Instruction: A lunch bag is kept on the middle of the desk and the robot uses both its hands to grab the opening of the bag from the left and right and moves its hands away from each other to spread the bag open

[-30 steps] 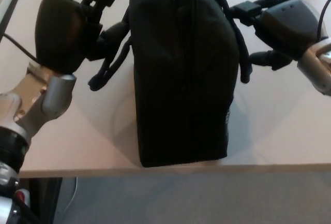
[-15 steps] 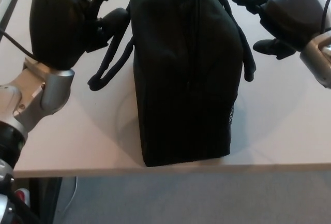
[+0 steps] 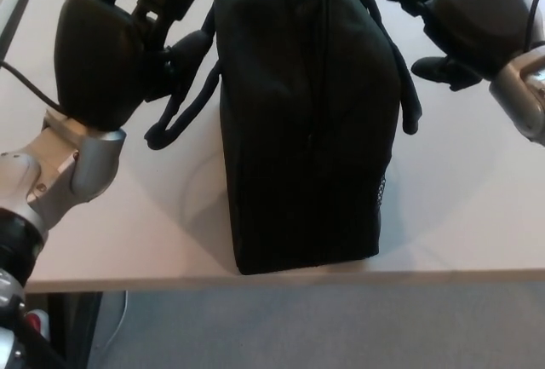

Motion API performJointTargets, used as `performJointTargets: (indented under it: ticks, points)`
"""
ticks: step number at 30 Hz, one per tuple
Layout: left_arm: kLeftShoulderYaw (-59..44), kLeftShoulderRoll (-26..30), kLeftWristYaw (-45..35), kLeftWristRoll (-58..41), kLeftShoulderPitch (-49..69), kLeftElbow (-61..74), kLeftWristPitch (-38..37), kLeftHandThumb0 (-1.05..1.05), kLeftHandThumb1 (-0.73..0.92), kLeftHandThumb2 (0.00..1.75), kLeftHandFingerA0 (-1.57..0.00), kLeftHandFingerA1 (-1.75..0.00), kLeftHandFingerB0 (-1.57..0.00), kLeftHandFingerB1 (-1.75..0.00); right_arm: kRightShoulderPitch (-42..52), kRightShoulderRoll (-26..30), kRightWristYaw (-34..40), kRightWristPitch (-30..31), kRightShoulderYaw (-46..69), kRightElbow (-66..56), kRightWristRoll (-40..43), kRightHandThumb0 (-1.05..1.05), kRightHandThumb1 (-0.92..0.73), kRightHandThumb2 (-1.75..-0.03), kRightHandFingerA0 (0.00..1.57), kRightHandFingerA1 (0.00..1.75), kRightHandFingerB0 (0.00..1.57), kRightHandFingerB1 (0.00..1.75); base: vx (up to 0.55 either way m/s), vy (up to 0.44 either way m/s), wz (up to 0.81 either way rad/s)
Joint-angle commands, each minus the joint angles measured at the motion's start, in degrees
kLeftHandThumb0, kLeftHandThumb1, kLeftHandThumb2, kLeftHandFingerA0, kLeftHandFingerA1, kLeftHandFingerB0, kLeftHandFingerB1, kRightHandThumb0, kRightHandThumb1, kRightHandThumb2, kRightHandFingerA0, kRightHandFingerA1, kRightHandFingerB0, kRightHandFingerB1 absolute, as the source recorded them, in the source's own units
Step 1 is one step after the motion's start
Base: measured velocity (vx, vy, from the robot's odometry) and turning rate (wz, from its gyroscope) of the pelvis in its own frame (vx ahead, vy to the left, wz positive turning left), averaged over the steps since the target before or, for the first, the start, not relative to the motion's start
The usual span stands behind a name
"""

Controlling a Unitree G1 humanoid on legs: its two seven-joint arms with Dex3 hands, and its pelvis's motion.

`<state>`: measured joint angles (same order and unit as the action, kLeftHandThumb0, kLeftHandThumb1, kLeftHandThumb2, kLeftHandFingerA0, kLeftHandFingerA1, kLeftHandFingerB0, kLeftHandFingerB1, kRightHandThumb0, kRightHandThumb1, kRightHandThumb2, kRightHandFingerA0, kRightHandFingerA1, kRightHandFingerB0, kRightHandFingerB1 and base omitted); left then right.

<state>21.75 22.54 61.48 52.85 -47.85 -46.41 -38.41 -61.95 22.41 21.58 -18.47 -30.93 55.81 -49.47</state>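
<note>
- Lunch bag (image 3: 306, 122) stands near the desk (image 3: 477, 216) front edge; bare desk either side.
- Long axis runs front-to-back, zipper up.
- Left hand (image 3: 115, 45) touches its strap (image 3: 174, 109), grip unclear; right hand (image 3: 464, 15) spread, empty.

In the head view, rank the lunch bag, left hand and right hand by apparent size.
1. lunch bag, clearly largest.
2. left hand.
3. right hand. The left hand's lead may come from nearness to the camera.

A plain black lunch bag (image 3: 306, 122) (handles black too) sits on a pale beige desk (image 3: 477, 216) above grey floor (image 3: 341, 326).
</note>
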Motion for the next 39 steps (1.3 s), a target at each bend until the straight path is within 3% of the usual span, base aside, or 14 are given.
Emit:
performJointTargets:
  ticks: [1,5,6,13,14,17,18,19,20,22,23,27,28,39]
  points:
    - [0.21,0.91,1.79,0.07,1.32,-0.02,0.8,-0.09,0.52,0.55,-0.43,-0.34,-0.32,-0.31,-2.56,1.01,2.93,0.4,2.2,-0.87,1.12,-0.41,-0.57,-0.58,0.33,0.35,0.29,0.31,0.0,0.0,0.0]
    - [0.28,0.95,2.24,0.38,1.74,0.15,1.4,-0.13,0.51,0.56,-0.42,-0.34,-0.34,-0.32,-3.42,1.88,2.96,1.04,4.62,-2.57,2.07,-0.42,-0.56,-0.58,0.33,0.35,0.28,0.31,0.0,0.0,0.0]
    - [0.38,0.91,2.23,0.42,1.81,0.17,1.48,-0.08,0.35,0.85,-0.3,-0.56,-0.18,-0.5,-3.51,2.03,2.81,0.54,5.87,-3.07,2.99,-0.4,-0.56,-0.58,0.34,0.35,0.29,0.31,0.0,0.0,0.0]
    - [0.67,0.65,1.99,0.04,2.29,0.18,0.34,-0.06,0.34,0.85,-0.31,-0.56,-0.21,-0.51,-3.58,2.03,3.86,0.91,9.7,-5.81,3.88,-0.45,-0.45,-0.71,0.32,0.45,0.28,0.41,0.0,0.0,0.0]
    - [0.77,0.63,2.08,0.13,2.27,0.14,0.41,-0.06,0.34,0.85,-0.31,-0.56,-0.2,-0.51,-3.42,2.04,3.74,0.78,9.93,-5.99,3.94,-0.38,-0.55,-0.56,0.37,0.36,0.31,0.31,0.0,0.0,0.0]
    - [1.03,0.54,2.32,0.24,2.21,0.02,0.42,-0.05,0.33,0.84,-0.3,-0.56,-0.18,-0.5,-2.6,2.02,3.08,1.53,10.02,-7.2,3.59,-0.39,-0.54,-0.57,0.38,0.36,0.31,0.31,0.0,0.0,0.0]
    - [1.26,0.39,2.76,0.37,2.01,-0.28,0.05,-0.06,0.5,0.55,-0.43,-0.34,-0.35,-0.32,-2.18,2.22,2.91,1.64,9.61,-7.4,3.1,-0.42,-0.55,-0.57,0.37,0.35,0.3,0.31,0.0,0.0,0.0]
    - [1.33,0.34,2.85,0.39,1.99,-0.31,0.03,-0.08,0.49,0.55,-0.43,-0.34,-0.34,-0.32,-1.72,2.28,3.09,1.45,9.19,-7.42,2.69,-0.41,-0.55,-0.57,0.38,0.35,0.32,0.31,0.0,0.0,0.0]
    - [1.46,0.36,2.98,0.42,1.99,-0.33,0.04,-0.05,0.32,0.84,-0.3,-0.56,-0.2,-0.51,-0.57,2.45,3.4,1.06,7.91,-7.68,1.44,-0.48,-0.47,-0.72,0.31,0.44,0.24,0.4,0.0,0.0,0.0]
    - [1.72,0.45,3.35,0.53,1.95,-0.39,0.01,-0.06,0.33,0.84,-0.3,-0.56,-0.2,-0.51,0.73,2.88,3.22,0.8,5.85,-8.1,-0.28,-0.48,-0.48,-0.72,0.3,0.43,0.25,0.4,0.0,0.0,0.0]
    - [1.87,0.52,3.57,0.56,1.92,-0.43,-0.05,-0.05,0.33,0.84,-0.3,-0.56,-0.2,-0.51,1.11,3.14,3.19,0.99,4.68,-8.19,-1.19,-0.43,-0.57,-0.57,0.37,0.35,0.29,0.3,0.0,0.0,0.0]
    - [2.43,0.71,5.87,1.1,1.72,-0.84,-0.72,-0.05,0.33,0.84,-0.3,-0.56,-0.19,-0.5,2.94,3.5,4.06,1.01,1.37,-9.11,-3.29,-0.48,-0.46,-0.71,0.32,0.44,0.26,0.4,0.0,0.0,0.0]
    - [2.55,0.76,6.25,1.18,1.72,-0.83,-0.53,-0.05,0.34,0.84,-0.29,-0.55,-0.18,-0.5,3.34,3.45,2.91,0.61,1.39,-9.71,-2.37,-0.4,-0.56,-0.58,0.35,0.35,0.28,0.3,0.0,0.0,0.0]
    - [4.01,1.34,10.36,2.23,0.82,-1.54,-1.21,-0.04,0.36,0.87,-0.27,-0.55,-0.18,-0.51,8.97,8.02,0.38,-3.13,-4.46,-21.11,-7.58,-0.4,-0.55,-0.57,0.39,0.36,0.28,0.3,0.0,0.0,0.0]
